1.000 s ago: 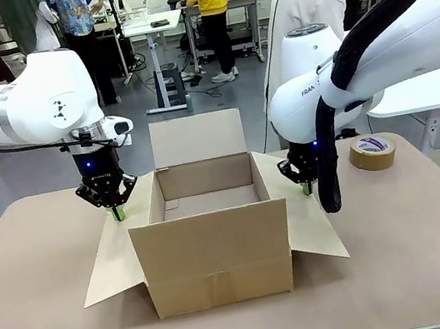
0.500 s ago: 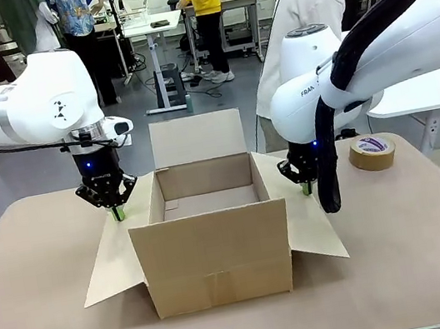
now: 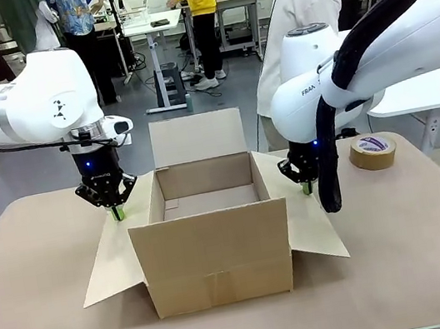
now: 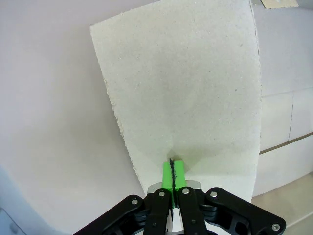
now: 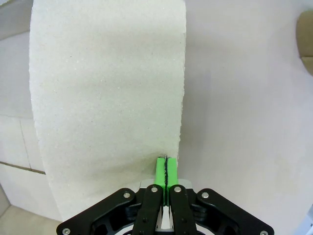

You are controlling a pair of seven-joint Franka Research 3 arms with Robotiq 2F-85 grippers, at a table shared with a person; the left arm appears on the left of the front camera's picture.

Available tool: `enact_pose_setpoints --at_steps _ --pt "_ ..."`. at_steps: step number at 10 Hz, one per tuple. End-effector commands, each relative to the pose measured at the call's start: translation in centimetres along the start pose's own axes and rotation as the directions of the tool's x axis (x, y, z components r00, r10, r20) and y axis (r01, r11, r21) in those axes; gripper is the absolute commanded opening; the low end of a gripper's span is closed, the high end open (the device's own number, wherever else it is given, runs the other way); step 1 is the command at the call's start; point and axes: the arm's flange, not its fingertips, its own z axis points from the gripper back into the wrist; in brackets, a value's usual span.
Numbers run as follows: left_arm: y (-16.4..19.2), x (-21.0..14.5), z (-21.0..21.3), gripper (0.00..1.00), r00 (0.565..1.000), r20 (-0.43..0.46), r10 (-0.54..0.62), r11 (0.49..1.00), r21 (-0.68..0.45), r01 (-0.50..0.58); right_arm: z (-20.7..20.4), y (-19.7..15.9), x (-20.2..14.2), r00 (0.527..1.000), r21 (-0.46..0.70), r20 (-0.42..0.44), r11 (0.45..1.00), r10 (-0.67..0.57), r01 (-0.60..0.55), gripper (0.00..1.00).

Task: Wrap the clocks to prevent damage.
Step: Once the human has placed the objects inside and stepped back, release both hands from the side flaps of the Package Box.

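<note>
Unchanged since a second ago, left gripper (image 3: pixel 115 213) and right gripper (image 3: pixel 306 189), jaws shut and empty, rest on the cardboard box (image 3: pixel 213 250) side flaps (image 3: pixel 111 263), apparently holding it open

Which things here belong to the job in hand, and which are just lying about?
In the job: cardboard box, open; left hand, shut, tip on its left flap; right hand, shut, tip on its right flap.
Lying about: tape roll, untouched on the table.

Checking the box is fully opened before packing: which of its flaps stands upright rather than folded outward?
The far flap stands upright above the opening; the left flap and right flap slope outward and downward.
</note>
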Motion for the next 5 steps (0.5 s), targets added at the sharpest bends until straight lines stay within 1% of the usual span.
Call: enact_pose_setpoints --at_steps 1,5 --pt "0.07 -0.03 -0.14 0.00 1.000 -0.006 0.001 1.000 0.002 -0.001 -0.26 -0.05 -0.07 1.000 -0.002 -0.005 1.000 0.000 0.000 0.01" --pt "0.07 -0.03 -0.14 0.00 1.000 -0.006 0.001 1.000 0.002 -0.001 -0.26 -0.05 -0.07 1.000 -0.002 -0.005 1.000 0.000 0.000 0.01"
